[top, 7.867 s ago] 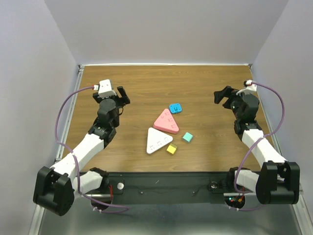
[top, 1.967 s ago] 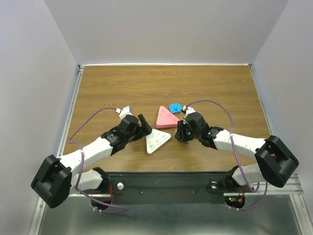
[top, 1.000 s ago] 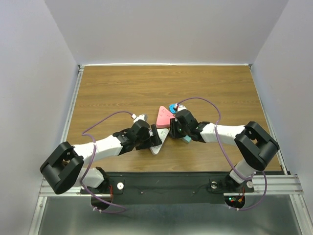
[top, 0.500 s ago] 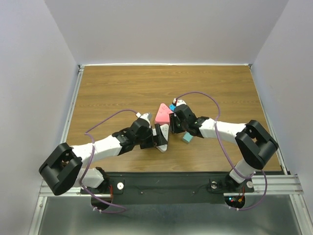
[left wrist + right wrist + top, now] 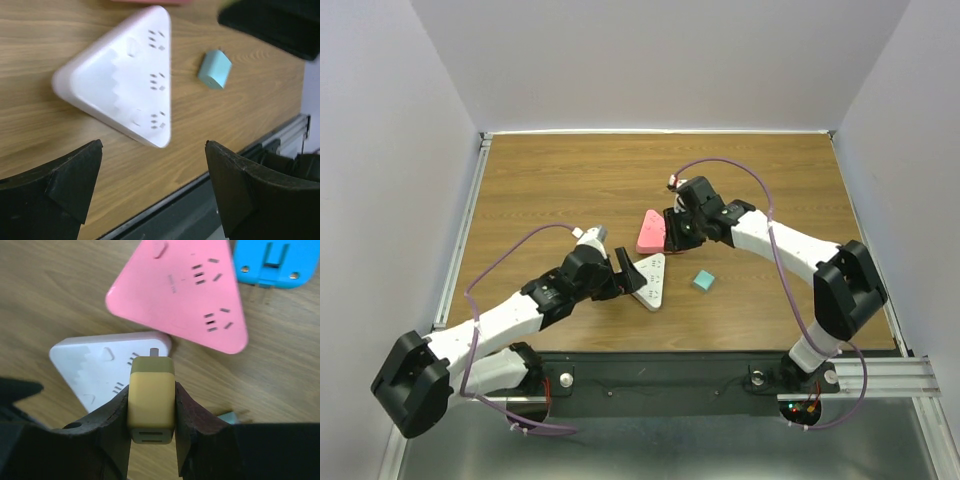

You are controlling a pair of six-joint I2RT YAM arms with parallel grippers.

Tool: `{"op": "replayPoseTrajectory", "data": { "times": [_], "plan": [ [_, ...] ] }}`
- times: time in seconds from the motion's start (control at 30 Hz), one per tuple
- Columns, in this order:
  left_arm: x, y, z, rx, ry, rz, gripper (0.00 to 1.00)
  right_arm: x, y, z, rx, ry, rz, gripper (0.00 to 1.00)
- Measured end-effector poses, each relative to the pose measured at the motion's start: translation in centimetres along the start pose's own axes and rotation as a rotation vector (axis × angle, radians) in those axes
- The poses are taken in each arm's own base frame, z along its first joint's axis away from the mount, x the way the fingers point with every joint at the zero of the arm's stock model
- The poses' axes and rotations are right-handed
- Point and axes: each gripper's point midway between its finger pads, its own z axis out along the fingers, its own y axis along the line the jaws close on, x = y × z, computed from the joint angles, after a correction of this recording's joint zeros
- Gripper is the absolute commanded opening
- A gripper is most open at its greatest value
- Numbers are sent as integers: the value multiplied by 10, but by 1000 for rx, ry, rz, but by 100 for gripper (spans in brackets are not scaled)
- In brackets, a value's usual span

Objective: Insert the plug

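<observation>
My right gripper (image 5: 151,390) is shut on a yellow plug (image 5: 151,400), prong pointing ahead, held above the corner of the white triangular socket (image 5: 100,370). From above, the right gripper (image 5: 675,232) hangs by the right edge of the pink triangular socket (image 5: 649,230). The white socket (image 5: 648,278) lies flat with one tip toward the near edge. My left gripper (image 5: 627,272) stands open just left of it. In the left wrist view, the white socket (image 5: 125,95) lies beyond the open left gripper (image 5: 152,147), apart from both fingers.
A teal plug (image 5: 703,281) lies right of the white socket, also the teal plug (image 5: 215,69). A blue plug (image 5: 272,260) sits beyond the pink socket (image 5: 185,295). The table's near edge and black rail (image 5: 250,165) are close behind the left gripper.
The left gripper has drawn back to the left off the white socket, which has turned. The right gripper has carried the yellow plug farther away, toward the pink socket.
</observation>
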Motion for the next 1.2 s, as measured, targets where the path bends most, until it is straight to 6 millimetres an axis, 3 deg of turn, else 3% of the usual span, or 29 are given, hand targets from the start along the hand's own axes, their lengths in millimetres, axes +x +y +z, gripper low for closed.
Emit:
{"op": "replayPoseTrajectory", "data": {
  "times": [0.13, 0.27, 0.4, 0.7, 1.2],
  "plan": [
    [-20, 38, -1, -98, -95, -57, 96, 11, 15, 6, -84, 98, -1, 0],
    [-25, 57, -2, -149, -140, -77, 95, 31, 24, 15, -142, 211, 17, 0],
    [-32, 60, -1, -146, -183, -91, 95, 42, 26, 19, -161, 274, 33, 0],
    [-45, 57, 5, -108, -239, -106, 93, 43, 30, 15, -170, 292, 64, 0],
    [-30, 73, 35, -138, -148, -73, 89, 48, 25, 27, -129, 327, 113, 0]
  ]
}}
